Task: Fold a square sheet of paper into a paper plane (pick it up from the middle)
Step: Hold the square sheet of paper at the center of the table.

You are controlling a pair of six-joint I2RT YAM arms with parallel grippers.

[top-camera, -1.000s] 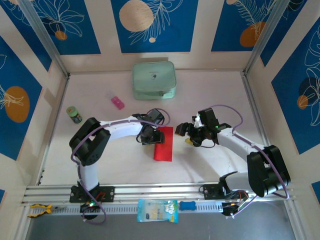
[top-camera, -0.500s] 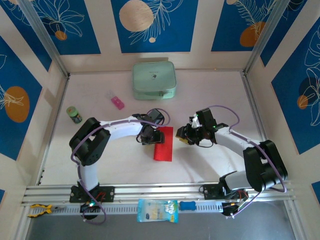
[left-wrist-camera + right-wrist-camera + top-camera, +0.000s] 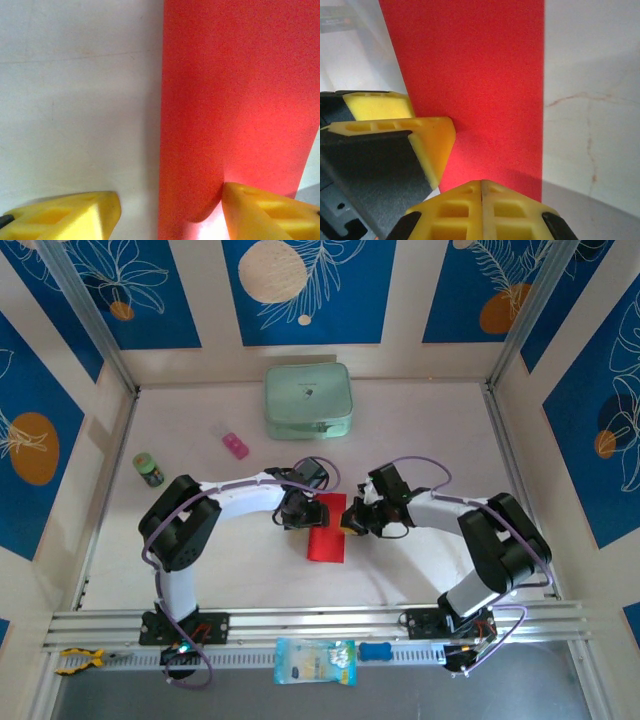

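Left gripper (image 3: 297,510): no change. Jaws roughly half open and holding nothing, straddling the left edge of the thin bright red square sheet of paper (image 3: 326,530), one fingertip (image 3: 260,210) on it. The sheet sits mid-table as a narrow rectangle, same spot as a second ago. Right gripper (image 3: 352,520) has swung in from the right onto the sheet's right edge and closed fully, with nothing visibly pinched. Looks like it's pressing the crease, not picking.

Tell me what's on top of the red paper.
One finger of the open left gripper rests on the red sheet of paper; the shut right gripper sits over its opposite edge. Paper beneath them is hidden.
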